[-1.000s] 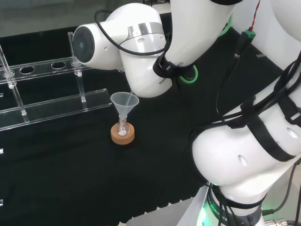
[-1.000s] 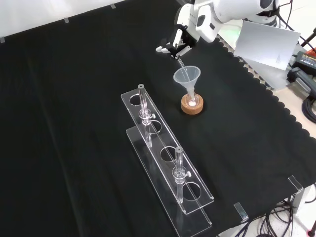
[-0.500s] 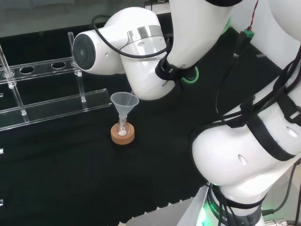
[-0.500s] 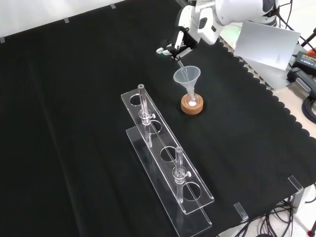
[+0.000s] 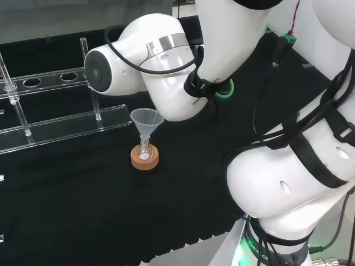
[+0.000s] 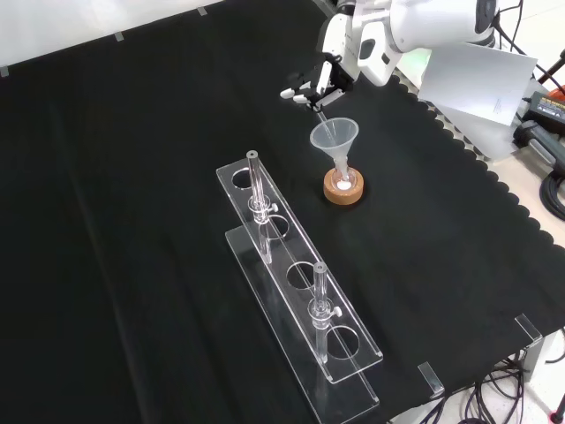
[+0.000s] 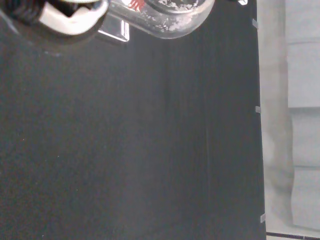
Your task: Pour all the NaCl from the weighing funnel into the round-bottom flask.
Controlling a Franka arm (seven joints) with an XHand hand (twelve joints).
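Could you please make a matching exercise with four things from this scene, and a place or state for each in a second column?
Things:
1. clear funnel
2. round-bottom flask
3. hand
4. clear rack

Places or states:
A. sits in a cork ring
B. in the front view, nearer the camera than the flask
C. stands in the flask's neck
D. in the front view, above the funnel's mouth

Pairs: 1-C, 2-A, 3-D, 4-B

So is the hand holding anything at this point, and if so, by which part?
The hand holds a clear weighing funnel, dusted inside with white residue. Its fingers pinch the wide end; the thin stem points down toward the funnel on the flask.
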